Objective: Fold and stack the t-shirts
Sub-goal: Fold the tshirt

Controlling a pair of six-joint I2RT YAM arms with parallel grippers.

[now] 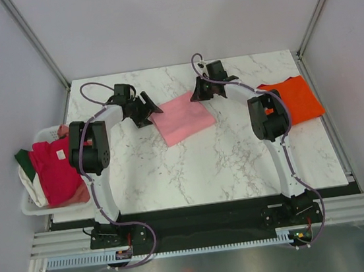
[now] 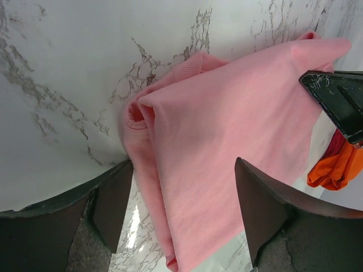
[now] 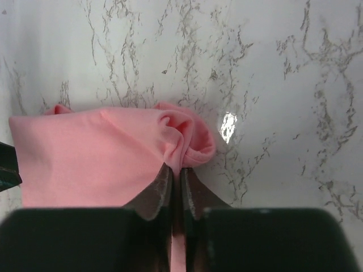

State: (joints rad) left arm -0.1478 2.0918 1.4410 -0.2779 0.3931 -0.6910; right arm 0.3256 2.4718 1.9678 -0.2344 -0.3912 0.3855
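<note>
Right pincer [image 3: 176,173]: closed down to a slit, pinching a bunched fold of the pink t-shirt [image 1: 183,118] at the shirt's 1 o'clock corner. Cloth puckers up right at the fingertips and a strip of pink runs down between them.

Left pincer [image 2: 184,161]: wide open, gripping nothing. It sits at the shirt's 9 o'clock corner, one finger on each side of the rolled edge and pink cloth filling the gap. Can't tell whether the fingers touch the cloth.

The pink t-shirt is folded into a rough rectangle, lying flat and skewed mid-desk, a bit toward 12 o'clock. The two pincers are at opposite ends of its far edge.

The orange t-shirt [image 1: 295,99] is flat at 3 o'clock on the desk [image 1: 237,156], well apart from the pink one, partly behind the right arm.

A white basket [image 1: 43,134] sits off the desk's 9 o'clock edge. A crimson t-shirt [image 1: 56,170] is on top in it, a dark green t-shirt [image 1: 22,157] and a cream t-shirt [image 1: 34,187] hang over its outer side.

The desk has a white marble pattern with grey veins. Plain pale walls [image 1: 154,20] surround it, with metal posts [image 1: 35,41] at the far corners.
</note>
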